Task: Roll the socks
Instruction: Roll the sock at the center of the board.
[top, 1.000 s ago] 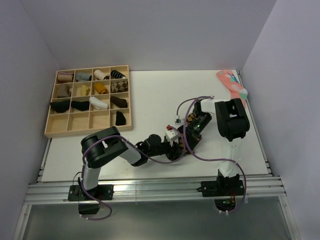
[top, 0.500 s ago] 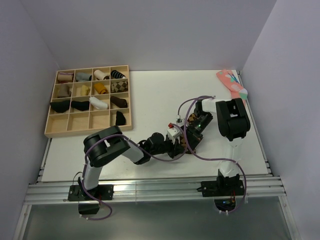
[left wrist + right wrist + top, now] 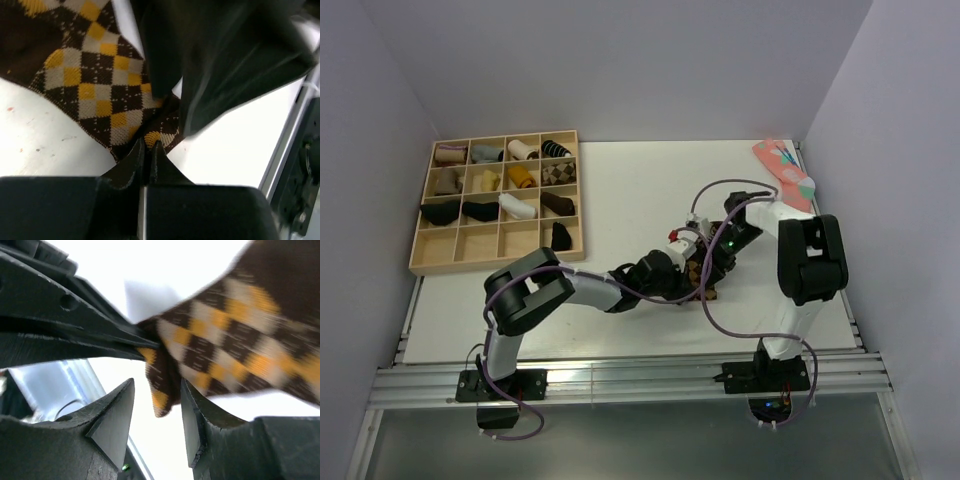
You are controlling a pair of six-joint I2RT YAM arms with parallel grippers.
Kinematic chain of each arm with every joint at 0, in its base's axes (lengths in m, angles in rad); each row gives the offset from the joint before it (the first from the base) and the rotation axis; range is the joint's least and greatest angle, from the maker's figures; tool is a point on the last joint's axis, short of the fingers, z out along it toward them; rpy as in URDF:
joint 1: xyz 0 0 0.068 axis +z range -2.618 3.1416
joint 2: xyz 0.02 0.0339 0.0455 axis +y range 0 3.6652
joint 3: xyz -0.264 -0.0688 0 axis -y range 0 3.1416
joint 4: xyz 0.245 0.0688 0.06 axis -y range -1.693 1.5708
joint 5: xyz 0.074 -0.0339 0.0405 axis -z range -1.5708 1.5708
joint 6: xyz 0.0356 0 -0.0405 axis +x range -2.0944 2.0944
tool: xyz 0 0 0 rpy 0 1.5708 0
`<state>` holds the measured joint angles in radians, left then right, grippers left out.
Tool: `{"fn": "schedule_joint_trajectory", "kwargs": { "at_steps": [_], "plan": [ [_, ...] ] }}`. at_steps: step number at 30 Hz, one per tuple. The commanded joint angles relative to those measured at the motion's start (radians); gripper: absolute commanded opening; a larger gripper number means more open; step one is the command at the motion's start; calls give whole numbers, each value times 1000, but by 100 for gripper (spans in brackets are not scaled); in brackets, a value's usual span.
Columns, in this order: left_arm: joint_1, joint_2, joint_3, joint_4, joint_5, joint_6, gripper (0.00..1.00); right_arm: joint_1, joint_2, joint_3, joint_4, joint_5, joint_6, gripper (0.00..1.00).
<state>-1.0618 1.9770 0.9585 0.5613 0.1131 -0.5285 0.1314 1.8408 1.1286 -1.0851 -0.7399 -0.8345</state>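
The left gripper (image 3: 146, 151) is pinched shut on a corner of the sock (image 3: 95, 85). The right gripper (image 3: 157, 390) gapes around that same corner, holding nothing. The sock lies well right of the tray (image 3: 415, 262). Its soft, limp argyle knit could slide out of so thin a pinch, or the right fingers, closing, could hit the left's hard tips.
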Motion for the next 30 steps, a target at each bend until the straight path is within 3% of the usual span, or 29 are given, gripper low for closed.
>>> {"fn": "schedule_joint_trajectory", "kwargs": {
  "at_steps": [1,6,13,19,25,30],
  "plan": [
    [-1,-15,55,-316,-109,-99,0,-68,-69,-6,139,16,75,50],
    [0,-15,115,-449,-98,-159,0,-205,-57,7,148,-22,63,49],
    [23,5,189,-599,-15,-202,0,-280,-115,-58,183,-20,-66,47],
    [51,5,238,-738,17,-202,0,-279,-222,-141,228,-30,-144,42],
    [89,-4,261,-799,129,-208,0,-234,-394,-231,261,-1,-221,44],
    [98,37,299,-851,206,-200,0,-78,-538,-366,330,28,-267,43]
  ]
}}
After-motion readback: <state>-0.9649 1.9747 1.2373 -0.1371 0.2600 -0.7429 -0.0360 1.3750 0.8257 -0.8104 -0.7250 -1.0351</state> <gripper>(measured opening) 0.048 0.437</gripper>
